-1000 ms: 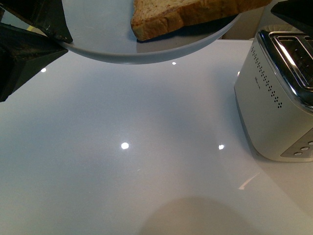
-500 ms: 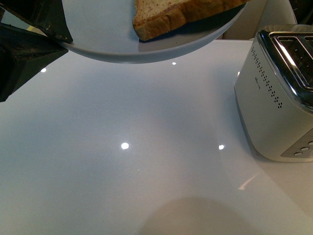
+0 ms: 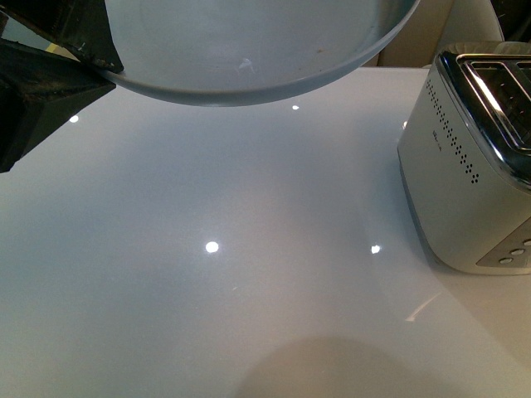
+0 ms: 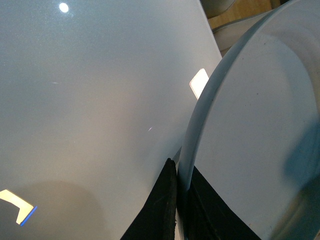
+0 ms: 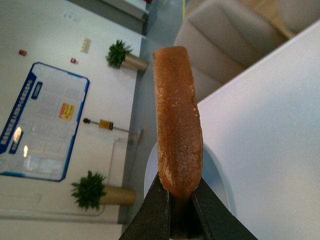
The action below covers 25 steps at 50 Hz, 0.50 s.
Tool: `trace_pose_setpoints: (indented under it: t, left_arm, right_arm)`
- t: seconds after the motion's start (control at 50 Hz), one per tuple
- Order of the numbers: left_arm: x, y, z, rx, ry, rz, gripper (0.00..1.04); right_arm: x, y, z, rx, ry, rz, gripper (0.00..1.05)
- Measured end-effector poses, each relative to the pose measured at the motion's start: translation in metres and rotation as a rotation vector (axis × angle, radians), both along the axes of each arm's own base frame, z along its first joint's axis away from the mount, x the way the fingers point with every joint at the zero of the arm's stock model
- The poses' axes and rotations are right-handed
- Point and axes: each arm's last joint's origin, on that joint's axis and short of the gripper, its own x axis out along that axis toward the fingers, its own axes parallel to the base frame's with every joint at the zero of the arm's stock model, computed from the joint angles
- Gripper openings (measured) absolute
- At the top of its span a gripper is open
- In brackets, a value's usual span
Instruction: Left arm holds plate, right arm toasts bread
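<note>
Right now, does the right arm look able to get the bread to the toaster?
Probably yes. The right hand grips the bread by one edge, off the plate, and the toaster has its slots facing up with nothing seen over them.

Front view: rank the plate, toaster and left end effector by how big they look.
1. Plate and toaster: roughly equal in the frame. Both are cropped, so I won't rank one over the other.
2. Left end effector: smallest, though also cropped at the edge.
</note>
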Motion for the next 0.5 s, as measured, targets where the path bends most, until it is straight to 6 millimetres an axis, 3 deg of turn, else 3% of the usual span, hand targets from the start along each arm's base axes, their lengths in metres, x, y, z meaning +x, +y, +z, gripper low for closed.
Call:
trace_pose_setpoints:
  t: [0.12,0.22,0.36,0.5]
  left_arm:
    - [0.0,0.0,0.0,0.0,0.0,0.001,0.03]
    - [0.0,0.0,0.0,0.0,0.0,0.001,0.03]
    - [0.0,0.0,0.0,0.0,0.0,0.001,0.03]
    - [0.0,0.0,0.0,0.0,0.0,0.001,0.03]
  right_arm:
    - [0.001,-0.025,0.027,-0.173,-0.071,-0.147,0.03]
    - [0.004,-0.037,0.034,-0.37,-0.114,-0.238,0.03]
    - [0.016,-0.04,0.029,-0.639,-0.154,-0.302,0.03]
    - [0.033,-0.034,0.008,-0.896,-0.172,-0.271,0.03]
